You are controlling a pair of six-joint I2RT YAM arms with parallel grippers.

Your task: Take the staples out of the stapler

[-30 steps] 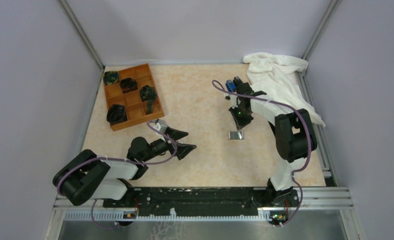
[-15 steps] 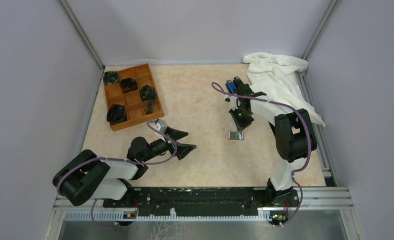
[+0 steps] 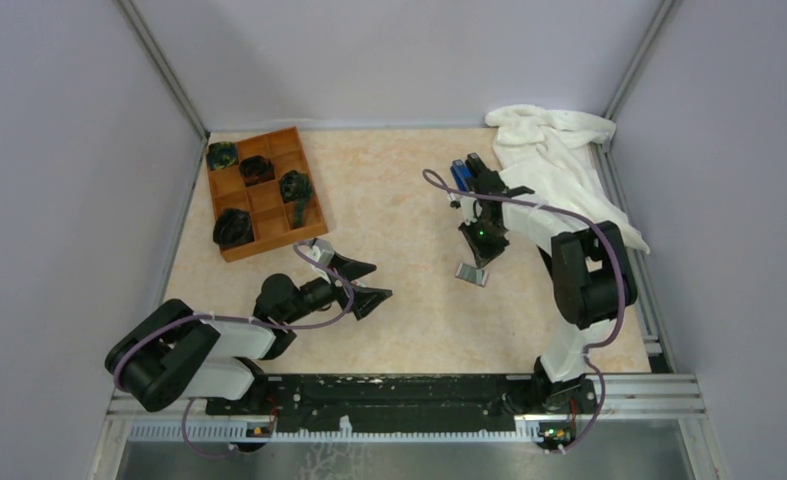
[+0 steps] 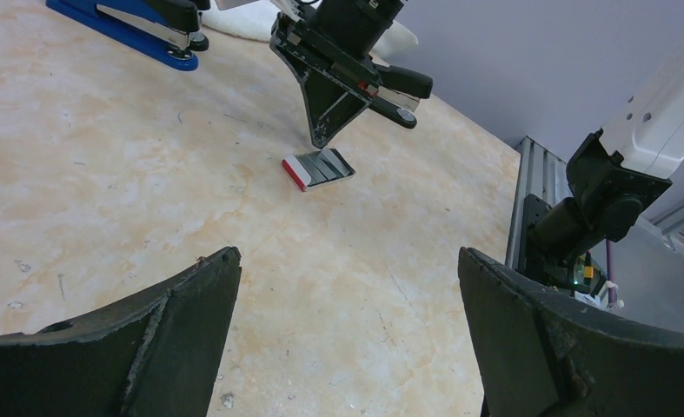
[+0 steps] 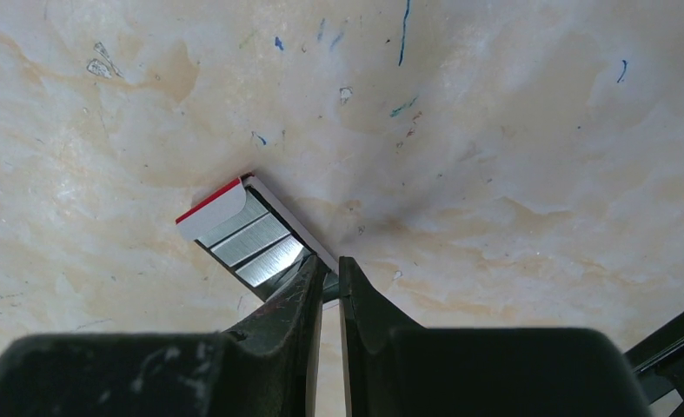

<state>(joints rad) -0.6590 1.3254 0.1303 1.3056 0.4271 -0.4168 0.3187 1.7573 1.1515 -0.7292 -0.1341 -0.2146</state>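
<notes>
My right gripper (image 3: 477,262) points down at mid-table, its fingers shut on the edge of a small white-and-red card box (image 5: 212,208). The box (image 3: 472,272) lies flat on the table, turned at an angle. Silvery ridged staples (image 5: 255,239) lie in strips inside it. A slim black stapler (image 4: 396,82) lies just behind the right gripper (image 5: 331,261) in the left wrist view; the arm hides it in the top view. My left gripper (image 3: 374,283) is open and empty, held well above bare table to the box's left. It also shows in the left wrist view (image 4: 347,261).
A blue stapler (image 3: 459,172) lies beyond the right gripper, also in the left wrist view (image 4: 121,22). An orange compartment tray (image 3: 269,243) with dark objects stands at back left. A white cloth (image 3: 554,150) is heaped at back right. A metal rail (image 4: 521,200) runs along the right edge.
The right gripper has moved slightly sideways with the card box, which now sits turned at an angle. The left arm has not moved.
</notes>
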